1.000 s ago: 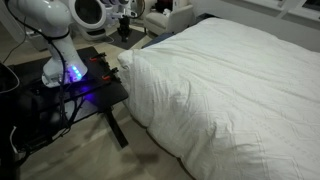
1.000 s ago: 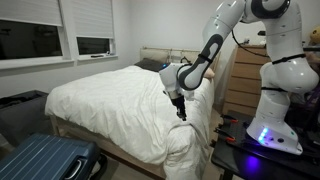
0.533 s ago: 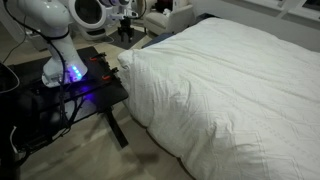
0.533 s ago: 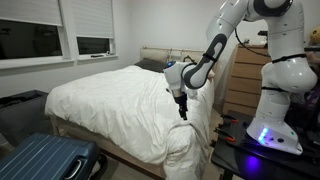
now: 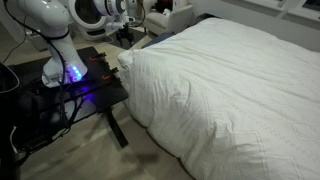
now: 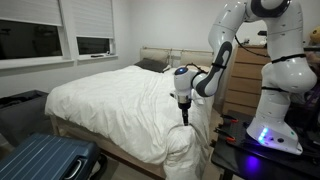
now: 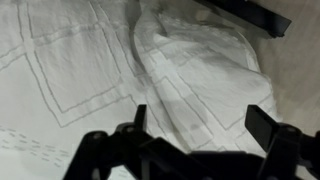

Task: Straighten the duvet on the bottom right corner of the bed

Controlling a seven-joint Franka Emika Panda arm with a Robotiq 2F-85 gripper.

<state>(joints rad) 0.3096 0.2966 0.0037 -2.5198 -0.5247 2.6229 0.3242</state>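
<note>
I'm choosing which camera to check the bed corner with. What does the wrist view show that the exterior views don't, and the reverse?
Only the wrist view: the stitched quilting lines of the duvet close up and a bunched fold under the gripper, whose jaws are open and empty. Only an exterior view: the whole bed, the arm, a blue suitcase and the windows. Both: the white duvet and the gripper over it.
</note>
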